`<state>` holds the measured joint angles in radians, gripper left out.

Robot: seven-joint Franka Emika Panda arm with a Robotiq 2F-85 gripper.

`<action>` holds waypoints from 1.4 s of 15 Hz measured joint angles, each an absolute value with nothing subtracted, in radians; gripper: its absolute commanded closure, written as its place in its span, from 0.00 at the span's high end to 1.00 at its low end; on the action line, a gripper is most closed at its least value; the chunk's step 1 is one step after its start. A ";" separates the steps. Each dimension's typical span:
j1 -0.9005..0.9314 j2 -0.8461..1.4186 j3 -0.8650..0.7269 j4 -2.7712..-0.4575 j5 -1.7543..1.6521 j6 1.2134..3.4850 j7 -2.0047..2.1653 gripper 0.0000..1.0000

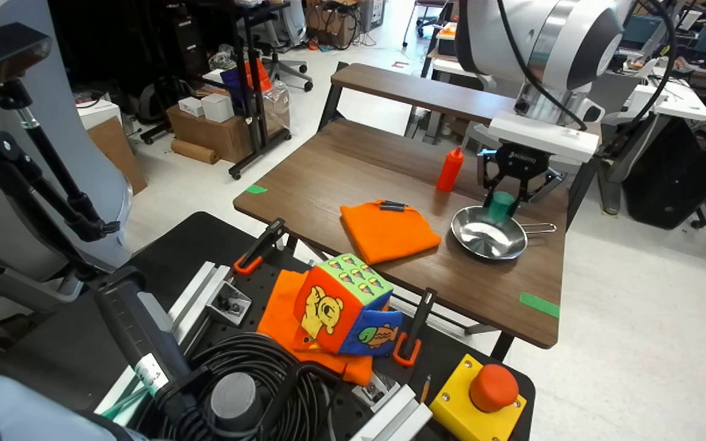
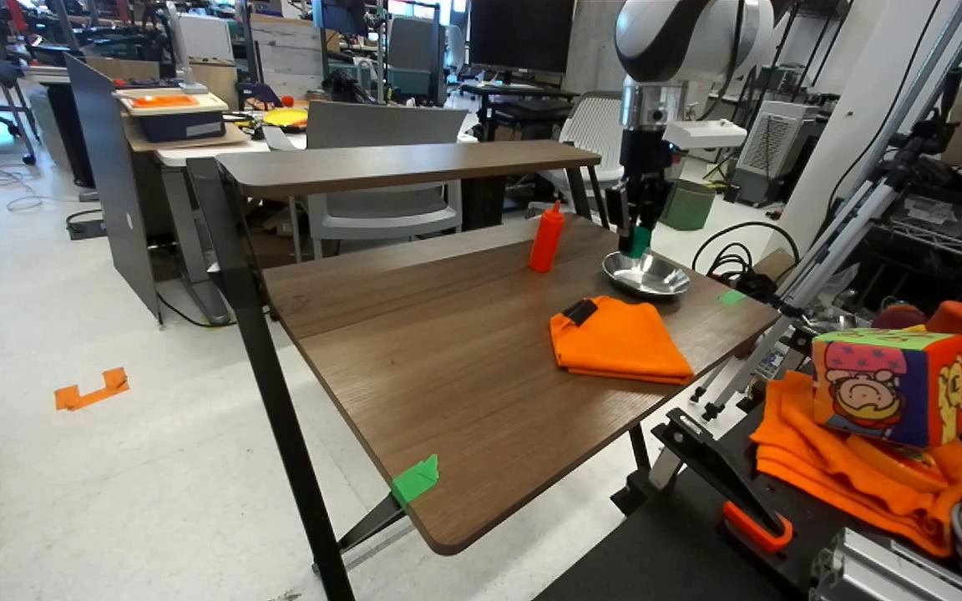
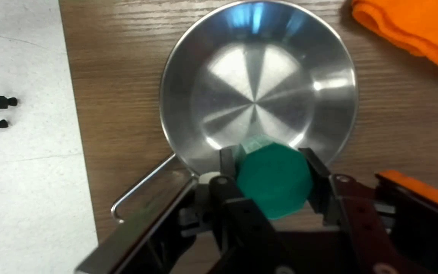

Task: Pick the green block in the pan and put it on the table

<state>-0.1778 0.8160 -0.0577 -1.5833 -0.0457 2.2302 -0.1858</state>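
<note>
One green block (image 3: 275, 182) is held roughly upright in your gripper (image 1: 501, 206), by one edge of the pan (image 3: 255, 91), in it or just above; you can't tell which. Likely you must lift past that rim, then lower onto the table (image 2: 414, 359).

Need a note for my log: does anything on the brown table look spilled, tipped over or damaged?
Nothing stands out: the red bottle is upright, the orange cloth lies folded, and the pan sits right side up on the table. The gripper holds the green block; no spill or damage shows.
</note>
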 measured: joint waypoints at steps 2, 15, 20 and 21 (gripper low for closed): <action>-0.183 0.801 -0.059 -1.538 -0.033 2.186 -0.171 0.19; -0.211 1.090 -0.075 -1.091 -0.013 2.010 -0.061 0.19; -0.207 1.240 -0.075 -0.887 -0.013 1.919 -0.037 0.59; -0.206 1.258 -0.075 -0.858 -0.013 1.913 -0.037 0.71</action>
